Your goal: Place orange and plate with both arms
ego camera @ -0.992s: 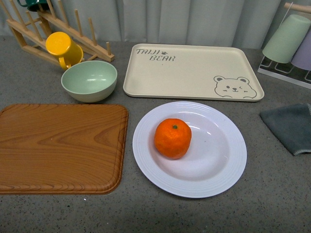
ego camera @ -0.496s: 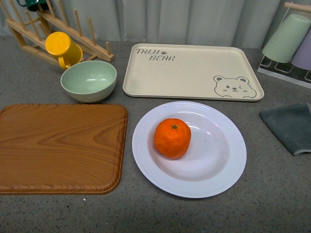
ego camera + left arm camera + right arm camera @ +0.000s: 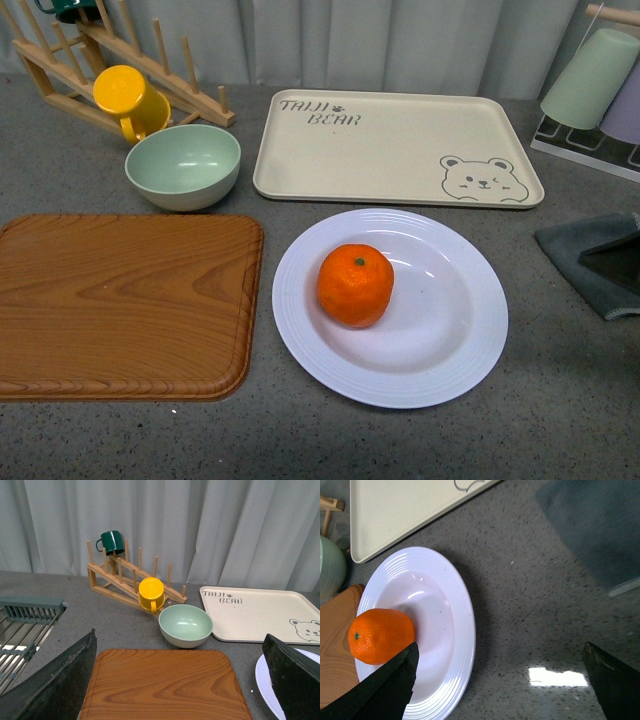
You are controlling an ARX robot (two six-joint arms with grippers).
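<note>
The orange (image 3: 355,285) lies left of centre in the white plate (image 3: 470,365), which stands on the grey counter in front of me. In the right wrist view, my right gripper (image 3: 500,685) hangs open above the bare counter beside the plate (image 3: 465,630), one finger (image 3: 385,690) close by the orange (image 3: 380,635). A dark part of it shows at the right edge of the front view (image 3: 612,262). My left gripper (image 3: 177,690) is open high up, short of the wooden board (image 3: 165,685), with the plate's edge (image 3: 262,680) in view beside one finger. Nothing is held.
The wooden board (image 3: 125,300) lies left of the plate. Behind are a pale green bowl (image 3: 183,165), a beige bear tray (image 3: 395,145) and a yellow mug (image 3: 125,98) on a wooden rack (image 3: 60,60). A grey cloth (image 3: 575,250) and upturned cups (image 3: 590,80) are at the right.
A dark part of my right gripper has come into the front view at the right edge, over the grey cloth. The orange and plate have not moved.
</note>
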